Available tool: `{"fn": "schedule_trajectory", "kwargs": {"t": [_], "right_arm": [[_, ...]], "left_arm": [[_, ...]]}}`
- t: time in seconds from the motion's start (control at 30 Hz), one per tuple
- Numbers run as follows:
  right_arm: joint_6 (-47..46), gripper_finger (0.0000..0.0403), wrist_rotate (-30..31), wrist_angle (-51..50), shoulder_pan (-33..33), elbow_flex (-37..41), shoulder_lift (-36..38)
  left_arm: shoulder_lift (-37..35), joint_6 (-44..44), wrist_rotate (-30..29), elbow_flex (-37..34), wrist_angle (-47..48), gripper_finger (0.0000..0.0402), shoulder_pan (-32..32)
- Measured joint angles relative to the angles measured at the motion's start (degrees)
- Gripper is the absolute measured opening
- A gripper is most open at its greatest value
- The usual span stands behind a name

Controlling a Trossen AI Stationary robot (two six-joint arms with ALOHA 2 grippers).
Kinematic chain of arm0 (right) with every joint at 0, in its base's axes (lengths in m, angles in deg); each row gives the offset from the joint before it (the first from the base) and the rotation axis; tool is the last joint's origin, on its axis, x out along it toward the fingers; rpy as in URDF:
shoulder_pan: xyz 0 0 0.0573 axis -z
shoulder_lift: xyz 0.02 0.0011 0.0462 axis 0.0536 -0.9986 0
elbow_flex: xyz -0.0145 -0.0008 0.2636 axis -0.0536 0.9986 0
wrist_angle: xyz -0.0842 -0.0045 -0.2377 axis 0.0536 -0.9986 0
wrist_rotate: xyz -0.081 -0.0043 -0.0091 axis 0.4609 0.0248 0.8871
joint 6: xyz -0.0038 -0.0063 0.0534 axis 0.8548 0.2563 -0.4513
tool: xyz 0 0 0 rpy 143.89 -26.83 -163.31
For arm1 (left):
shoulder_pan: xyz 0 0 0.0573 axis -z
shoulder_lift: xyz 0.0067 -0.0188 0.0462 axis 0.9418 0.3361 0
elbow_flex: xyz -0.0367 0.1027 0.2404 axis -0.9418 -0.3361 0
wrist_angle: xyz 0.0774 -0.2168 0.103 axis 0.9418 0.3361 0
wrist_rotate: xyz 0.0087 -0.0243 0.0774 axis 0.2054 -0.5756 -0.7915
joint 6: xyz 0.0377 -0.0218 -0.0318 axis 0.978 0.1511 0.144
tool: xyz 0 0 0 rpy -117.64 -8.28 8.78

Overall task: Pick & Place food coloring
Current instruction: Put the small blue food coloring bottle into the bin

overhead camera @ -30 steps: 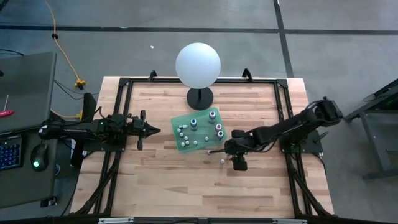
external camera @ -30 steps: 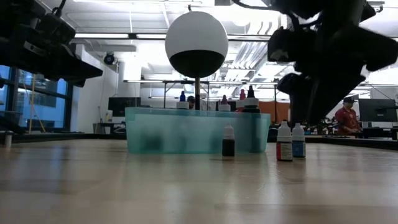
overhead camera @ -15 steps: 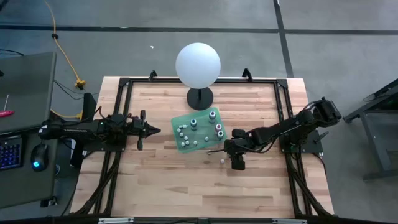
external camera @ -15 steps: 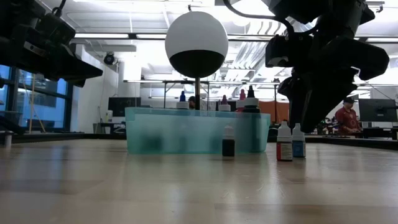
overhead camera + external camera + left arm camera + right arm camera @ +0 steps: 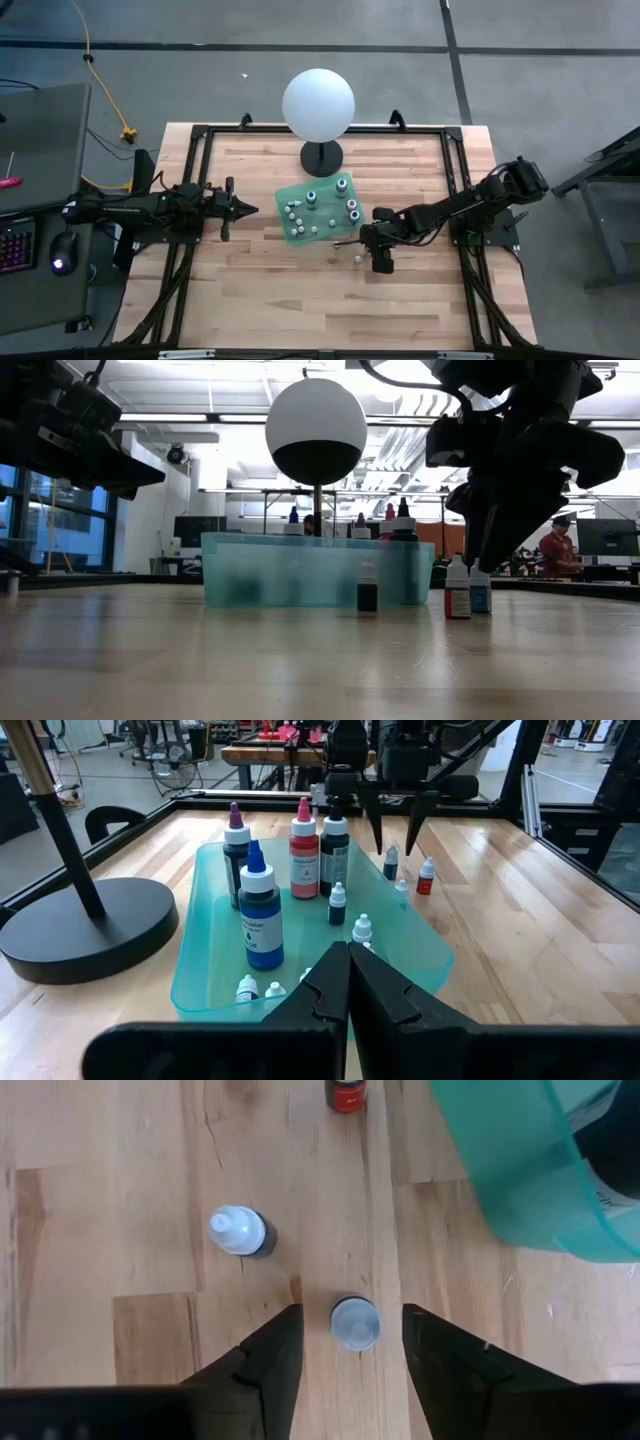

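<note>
— Tool on my right arm [image 5: 351,1316] hangs spread over one small squat food-coloring bottle with a pale blue cap [image 5: 355,1324]. One finger is on each side and neither touches it. In the high view that is just right of centre, below the lower right corner of the translucent green plastic tray [image 5: 343,182].

— So what worries you?

— The bottle sits out near my fingertips [image 5: 285,1330], not deep between them. I judge that a shallow pinch on a round, narrow cap may squirt it out or tip it over on the pale wooden table [image 5: 260,290].

— Anything close enough to get knocked?

— Yes. A dark little bottle with a white cap [image 5: 240,1232] stands near the outer side of one finger, and a red-labelled one [image 5: 346,1092] stands farther ahead. The tray's wall is near the other finger. If I drift sideways while closing or lifting, I could topple the dark bottle or catch the tray.

— And your other arm?

— Its tool [image 5: 348,970] is pressed together and holds nothing. It waits at the middle left of the high view, aimed at the tray and well clear, so I expect no trouble from it. The tray already holds other bottles, so I would set this one down gently.
</note>
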Motion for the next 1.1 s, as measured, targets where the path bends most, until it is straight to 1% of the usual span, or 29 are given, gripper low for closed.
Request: {"fn": "schedule_trajectory", "kwargs": {"t": [0.33,0.67,0.8,1.1], "right_arm": [[0.2,0.016,0.0,0.2,0.0,0.1,0.0],[-2.7,0.014,-1.1,4.5,0.0,4.3,0.0],[-2.6,0.0134,-1.1,5.9,0.0,4.2,0.0],[-2.4,0.0133,-1.4,7.6,0.0,4.2,0.0]], "left_arm": [[0.0,0.0,0.0,0.0,0.0,0.0,0.0],[0.0,0.0,0.0,0.0,0.0,0.0,0.0],[0.0,0.0,0.0,0.0,0.0,0.0,0.0],[0.0,0.0,0.0,0.0,0.0,0.0,0.0]]}}
